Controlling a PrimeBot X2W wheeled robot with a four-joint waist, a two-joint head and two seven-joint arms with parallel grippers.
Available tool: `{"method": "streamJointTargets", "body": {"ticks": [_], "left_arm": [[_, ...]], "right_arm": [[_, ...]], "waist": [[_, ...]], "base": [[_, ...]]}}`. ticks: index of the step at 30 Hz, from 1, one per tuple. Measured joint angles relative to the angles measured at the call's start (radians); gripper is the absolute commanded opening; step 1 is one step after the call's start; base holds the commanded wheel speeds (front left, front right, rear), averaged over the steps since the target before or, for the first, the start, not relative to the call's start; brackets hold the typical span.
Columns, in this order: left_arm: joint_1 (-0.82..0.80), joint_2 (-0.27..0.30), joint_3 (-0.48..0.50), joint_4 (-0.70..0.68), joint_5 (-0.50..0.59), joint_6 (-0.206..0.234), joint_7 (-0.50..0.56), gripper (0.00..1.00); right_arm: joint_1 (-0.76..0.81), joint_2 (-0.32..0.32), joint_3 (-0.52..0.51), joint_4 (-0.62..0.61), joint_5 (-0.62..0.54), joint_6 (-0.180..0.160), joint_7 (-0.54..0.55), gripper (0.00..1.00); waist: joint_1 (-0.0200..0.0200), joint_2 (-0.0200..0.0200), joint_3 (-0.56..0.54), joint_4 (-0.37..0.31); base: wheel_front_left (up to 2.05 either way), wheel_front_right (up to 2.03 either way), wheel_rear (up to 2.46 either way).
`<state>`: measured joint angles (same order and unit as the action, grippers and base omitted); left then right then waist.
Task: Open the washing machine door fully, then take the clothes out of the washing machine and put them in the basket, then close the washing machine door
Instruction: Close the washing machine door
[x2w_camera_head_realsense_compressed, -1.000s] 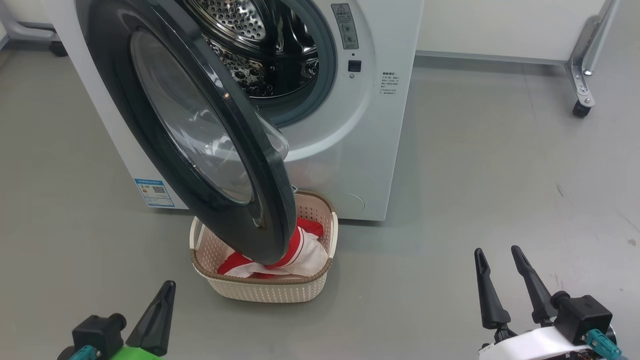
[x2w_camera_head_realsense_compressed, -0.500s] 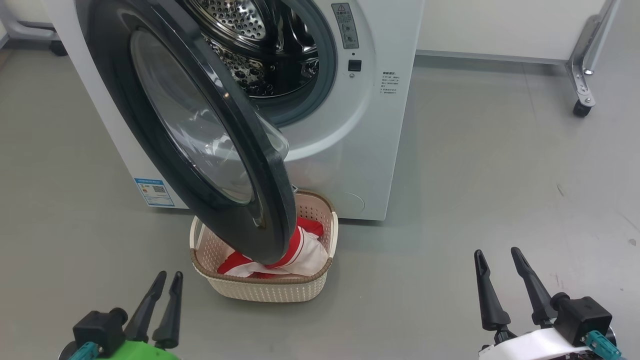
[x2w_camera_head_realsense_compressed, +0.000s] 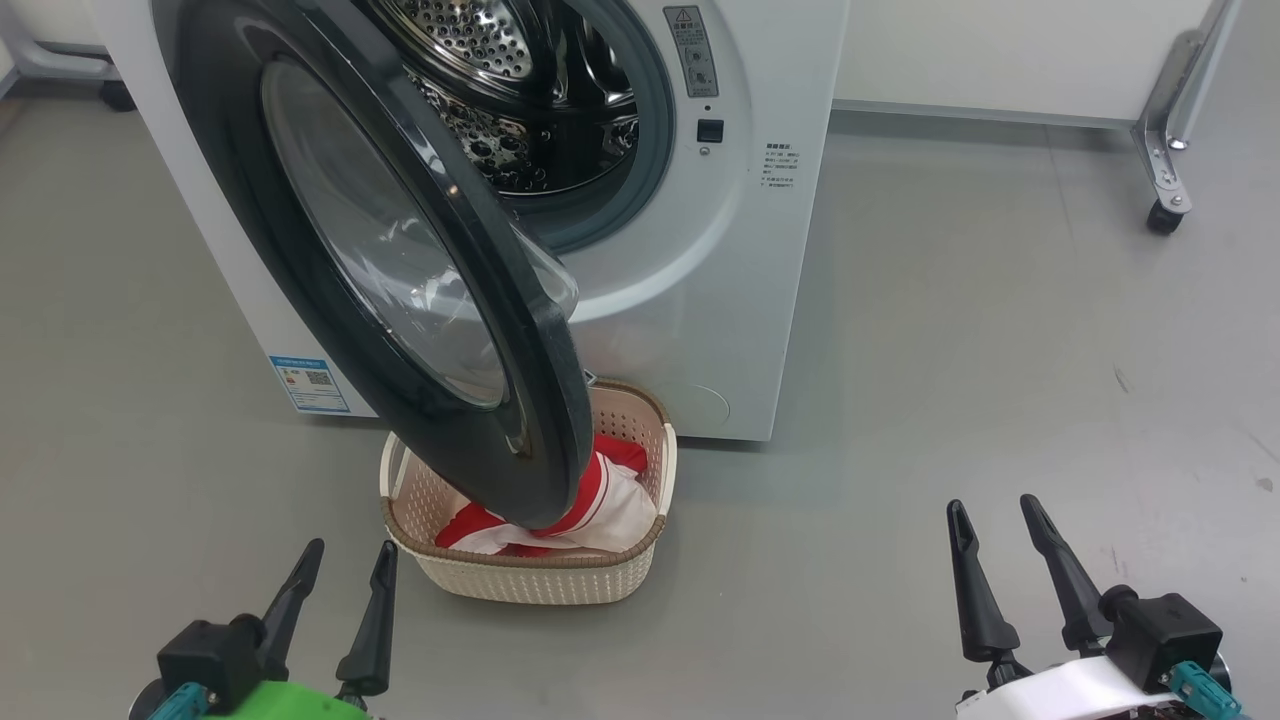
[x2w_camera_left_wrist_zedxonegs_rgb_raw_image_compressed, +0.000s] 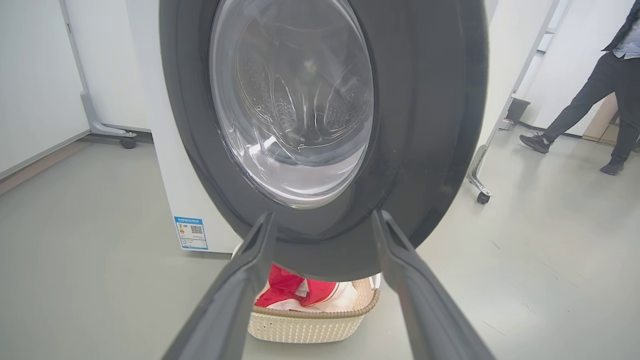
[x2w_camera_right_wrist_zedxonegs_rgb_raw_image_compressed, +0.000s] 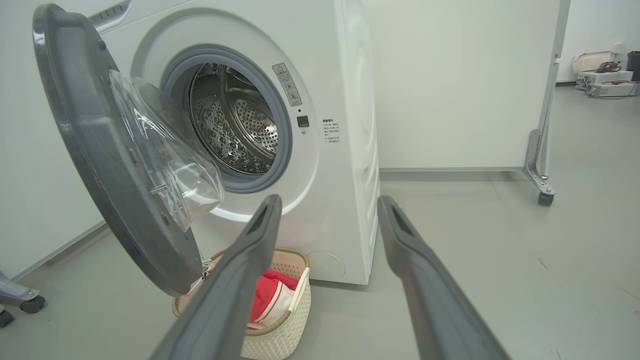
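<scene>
Washing machine (x2w_camera_head_realsense_compressed: 690, 300), white, on the grey floor (x2w_camera_head_realsense_compressed: 950, 350), drum mouth (x2w_camera_head_realsense_compressed: 560, 120) uncovered. Door (x2w_camera_head_realsense_compressed: 380, 260) swung out toward the left, lower black rim hanging over the basket. Basket (x2w_camera_head_realsense_compressed: 530, 580) on the floor just in front of the machine, under the door. Clothes (x2w_camera_head_realsense_compressed: 610, 510), red and white, lying inside the basket, partly hidden behind the door rim. Left end effector (x2w_camera_head_realsense_compressed: 352, 548) released, jaws spread, empty, near the basket's left corner. Right end effector (x2w_camera_head_realsense_compressed: 993, 503) likewise released and empty, well apart to the right.
</scene>
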<state>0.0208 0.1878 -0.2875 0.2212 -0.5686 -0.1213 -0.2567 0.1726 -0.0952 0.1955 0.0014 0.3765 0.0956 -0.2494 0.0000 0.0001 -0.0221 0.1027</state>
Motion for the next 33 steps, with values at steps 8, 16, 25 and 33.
{"method": "streamJointTargets", "body": {"ticks": [8, 16, 25, 33], "left_arm": [[0.000, -0.009, 0.006, -0.004, 0.005, 0.000, 0.000, 1.00], [0.001, -0.013, 0.008, -0.005, 0.006, 0.000, 0.000, 1.00], [0.001, -0.015, -0.001, -0.010, 0.007, 0.000, 0.000, 1.00], [-0.001, -0.019, -0.022, -0.026, 0.016, 0.000, 0.000, 1.00]], "right_arm": [[0.000, 0.000, 0.001, 0.000, 0.000, 0.000, 0.000, 1.00], [0.000, 0.001, 0.000, 0.000, 0.000, 0.000, 0.000, 1.00], [0.000, -0.002, 0.006, -0.001, -0.010, 0.007, 0.000, 0.00], [-0.023, -0.027, 0.060, -0.032, -0.046, 0.012, 0.000, 0.00]], "waist": [[0.0000, 0.0000, 0.002, 0.001], [0.0000, 0.0000, 0.006, 0.002], [0.0000, 0.0000, 0.012, 0.008], [0.0000, 0.0000, 0.035, 0.035]], "base": [[0.00, 0.00, 0.00], [0.00, 0.00, 0.00], [0.00, 0.00, 0.00], [0.00, 0.00, 0.00]]}}
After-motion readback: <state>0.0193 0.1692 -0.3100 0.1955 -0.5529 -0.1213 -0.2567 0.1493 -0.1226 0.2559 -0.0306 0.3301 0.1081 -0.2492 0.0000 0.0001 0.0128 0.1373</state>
